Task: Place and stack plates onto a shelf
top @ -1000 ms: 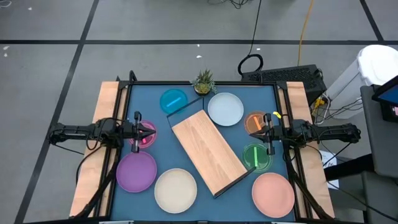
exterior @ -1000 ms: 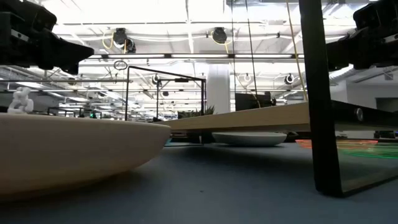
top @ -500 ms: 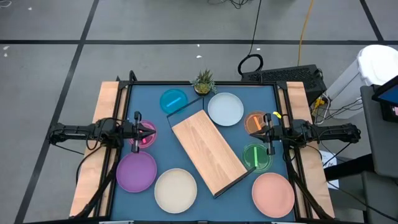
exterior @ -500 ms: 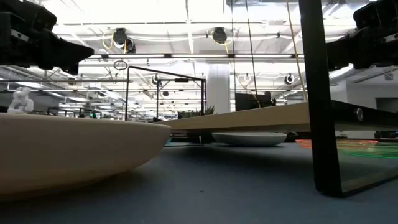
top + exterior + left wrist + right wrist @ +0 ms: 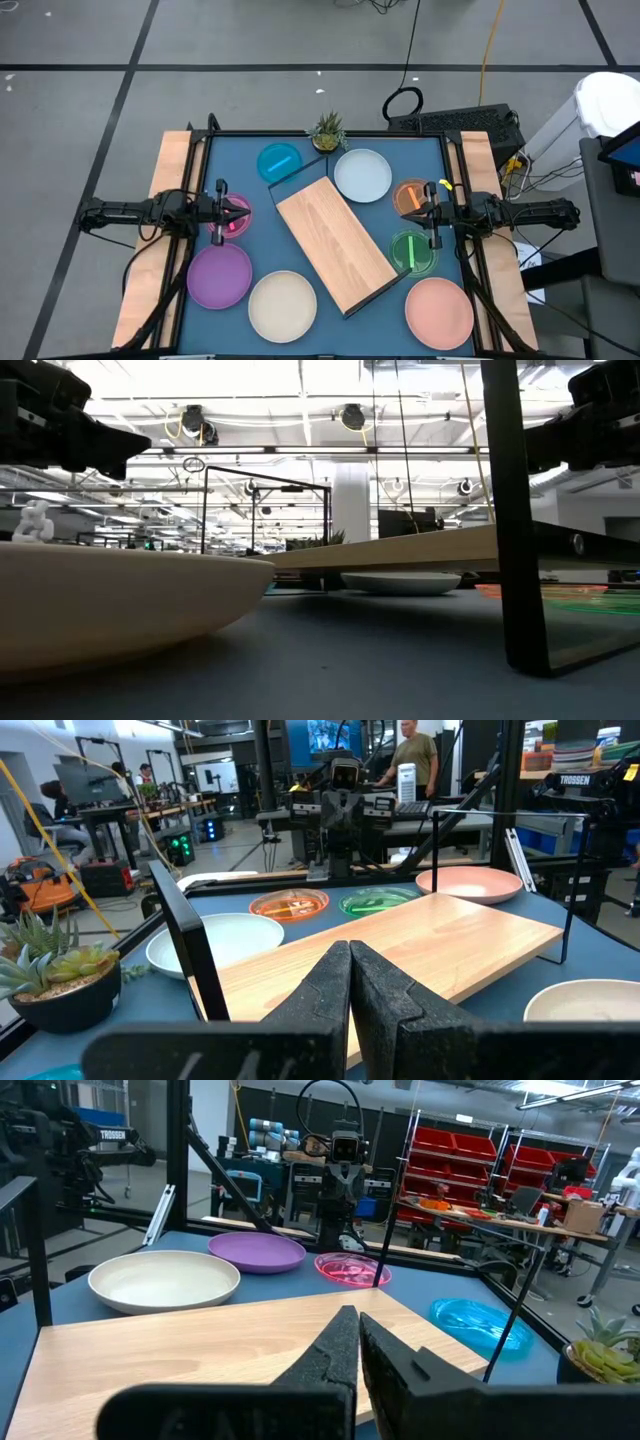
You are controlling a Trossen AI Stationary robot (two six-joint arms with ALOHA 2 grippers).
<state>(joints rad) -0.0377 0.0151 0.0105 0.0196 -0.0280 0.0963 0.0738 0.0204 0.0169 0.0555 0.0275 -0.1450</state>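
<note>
nothing sits on the shelf (image 5: 335,244) yet; it lies slantwise mid-counter (image 5: 310,300) with all eight plates spread around it. your left gripper (image 5: 219,214) hangs over the magenta plate (image 5: 234,216) at the left edge, fingers clenched on nothing. your right gripper (image 5: 433,216) hangs between the orange plate (image 5: 408,196) and green plate (image 5: 410,250) on the right, fingers also clenched and empty. to start well, you should release one pair first, take a large plate such as the purple plate (image 5: 219,276) by its rim, and lay it flat on the board so the smaller ones stack on top.
</note>
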